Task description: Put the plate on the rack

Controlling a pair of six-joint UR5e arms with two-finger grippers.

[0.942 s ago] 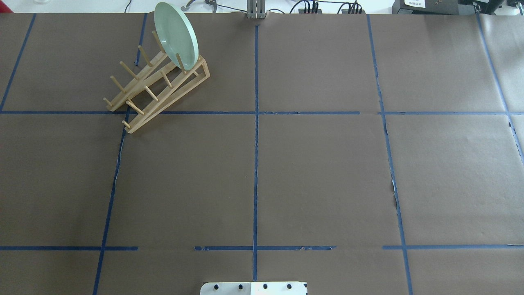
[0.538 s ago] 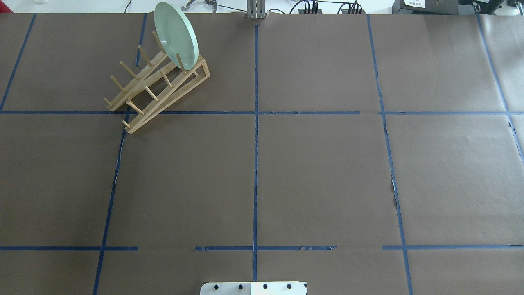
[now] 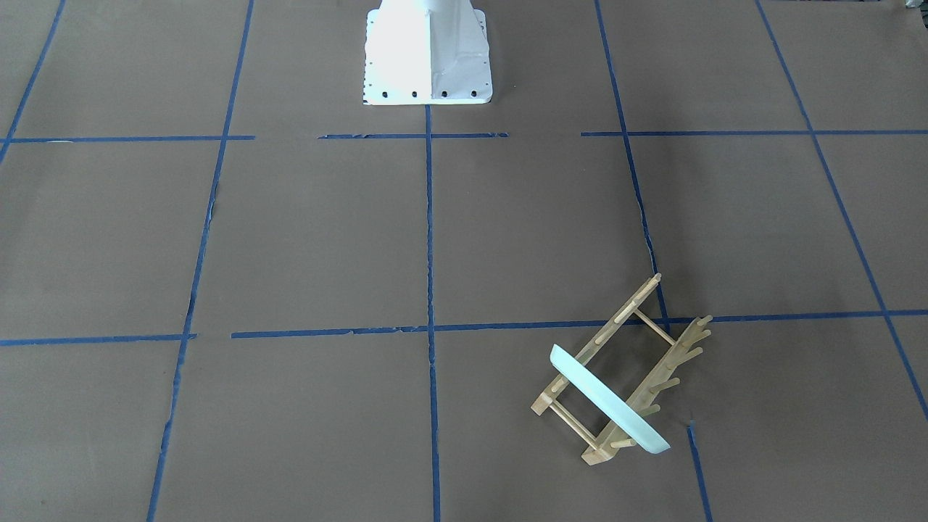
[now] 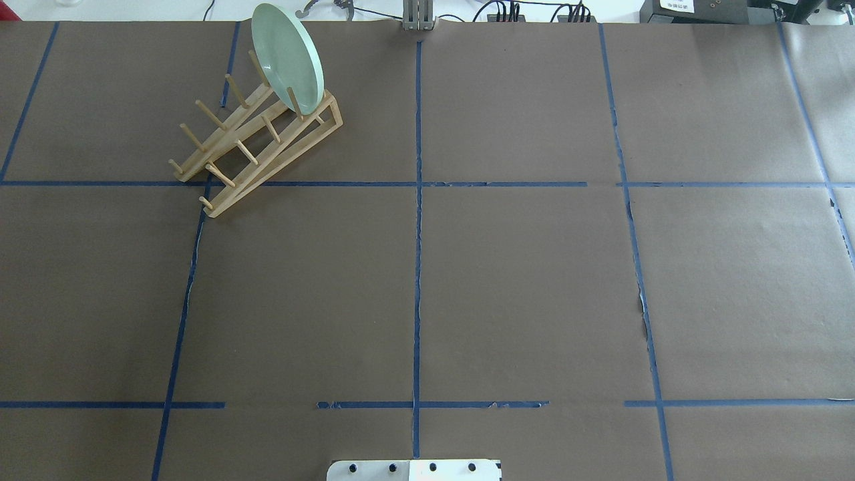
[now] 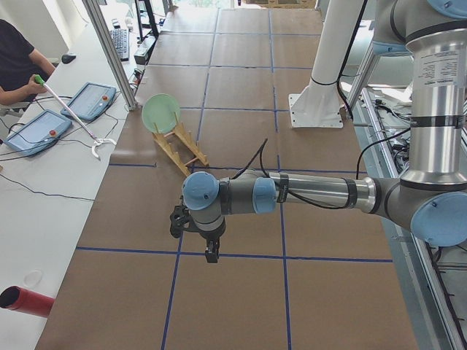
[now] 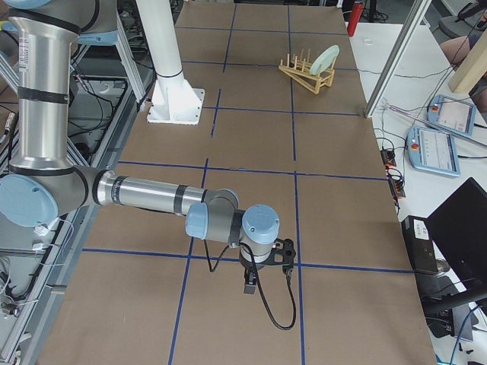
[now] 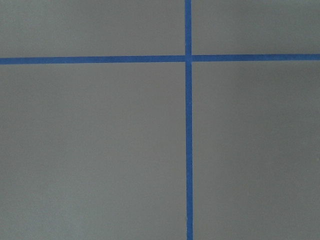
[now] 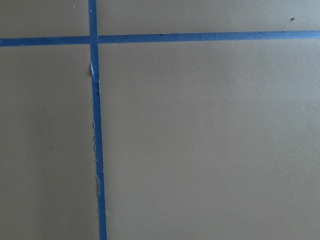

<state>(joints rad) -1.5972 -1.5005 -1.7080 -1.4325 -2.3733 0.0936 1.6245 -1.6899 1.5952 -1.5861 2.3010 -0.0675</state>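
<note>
The pale mint-green plate stands on edge between the pegs at the far end of the light-wood rack, at the table's far left. Both also show in the front view, plate and rack. Neither gripper shows in the overhead or front view. My left gripper hangs above the table far from the rack; I cannot tell if it is open. My right gripper hangs over the other end of the table; I cannot tell its state. Both wrist views show only brown paper and blue tape.
The robot's white base sits at the near middle edge. Blue tape lines grid the brown paper. An operator sits at a side bench with tablets and a grabber stick.
</note>
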